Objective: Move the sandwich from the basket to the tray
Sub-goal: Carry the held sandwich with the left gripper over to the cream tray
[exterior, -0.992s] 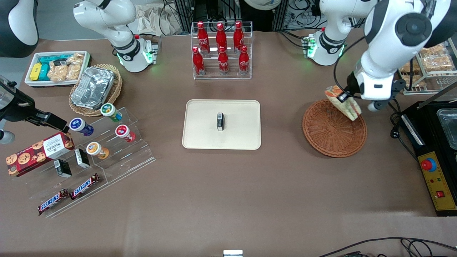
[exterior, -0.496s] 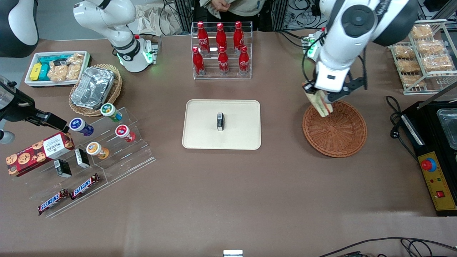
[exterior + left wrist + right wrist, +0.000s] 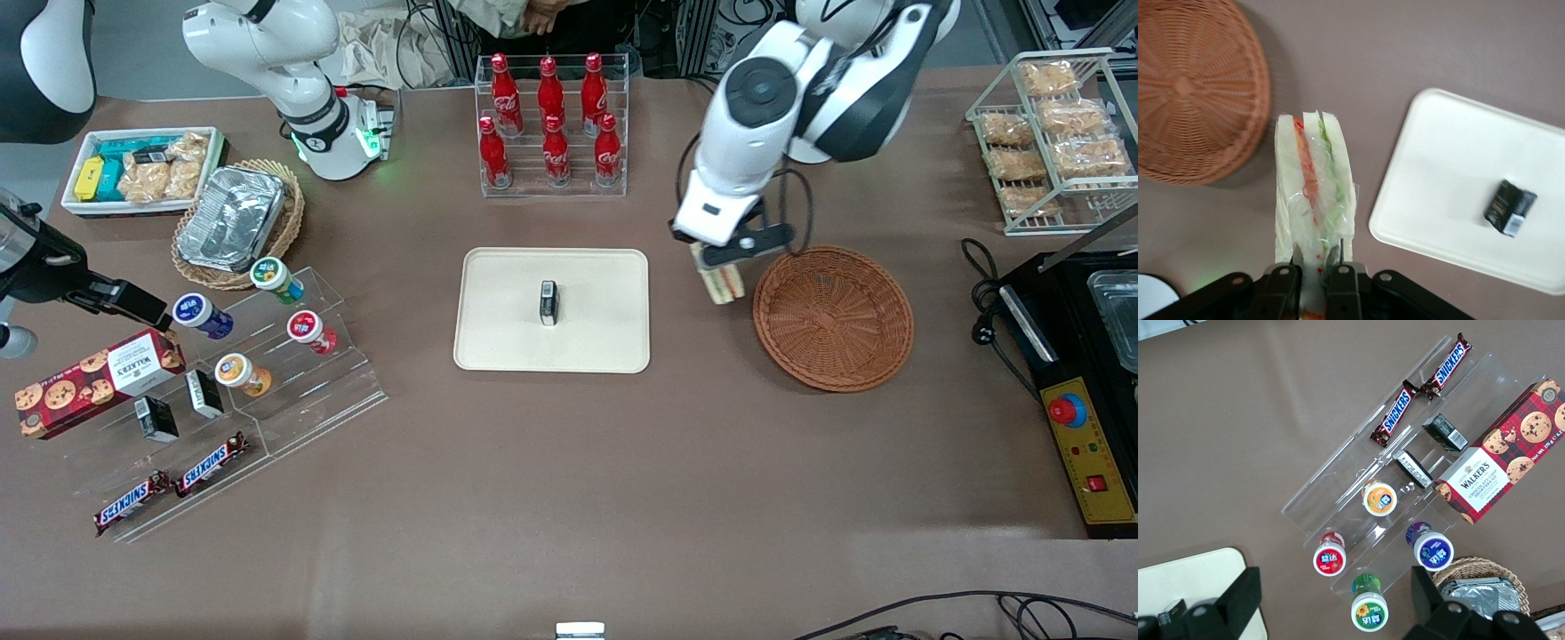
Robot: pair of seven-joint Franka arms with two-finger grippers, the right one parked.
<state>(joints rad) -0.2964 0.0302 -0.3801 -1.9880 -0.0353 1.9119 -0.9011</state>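
Pale bread of the sandwich [image 3: 1314,193] is clamped in the end effector [image 3: 1317,272], held above the tabletop [image 3: 569,462] between basket [image 3: 833,317] and tray [image 3: 594,342]. The wedge is best set down on bare tray surface, clear of the small black packet [image 3: 548,302] at the tray's middle, and released only once it is supported.

We see six red bottles [image 3: 549,120] in a clear rack, a foil pan [image 3: 230,218] in a tan basket, two Snickers bars [image 3: 171,487], a Walkers cookie box [image 3: 98,382], and bagged snacks [image 3: 1051,120] on a wire shelf.

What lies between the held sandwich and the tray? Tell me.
Only bare brown table, as the left wrist and front views show. The gripper holds the sandwich above the gap between basket and tray.
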